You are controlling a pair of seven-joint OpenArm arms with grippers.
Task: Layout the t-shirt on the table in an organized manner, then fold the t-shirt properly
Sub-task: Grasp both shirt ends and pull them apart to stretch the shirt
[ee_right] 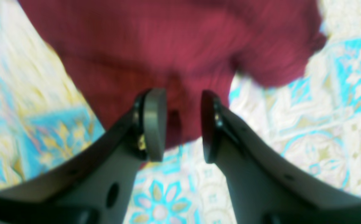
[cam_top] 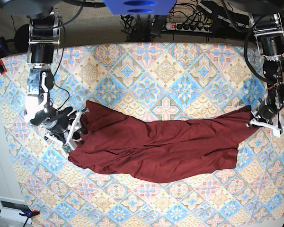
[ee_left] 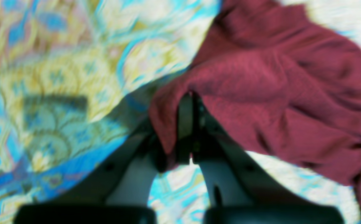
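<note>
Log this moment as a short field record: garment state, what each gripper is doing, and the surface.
garment: t-shirt, dark maroon, spread crumpled across the table, not yet flat or folded
left gripper: shut, pinching an edge of the shirt, at the base view's right end of the garment
right gripper: open, jaws straddling a shirt edge at the other end, no clamp visible
surface: table, covered in a pastel diamond-tile cloth
fold progress: none visible

T-shirt (cam_top: 161,146): dark maroon knit, stretched lengthwise across the bench (cam_top: 146,71), rumpled with folds through the middle, one end bunched. Bench: cloth of pastel blue, pink and cream diamond tiles, lying flat.
</note>
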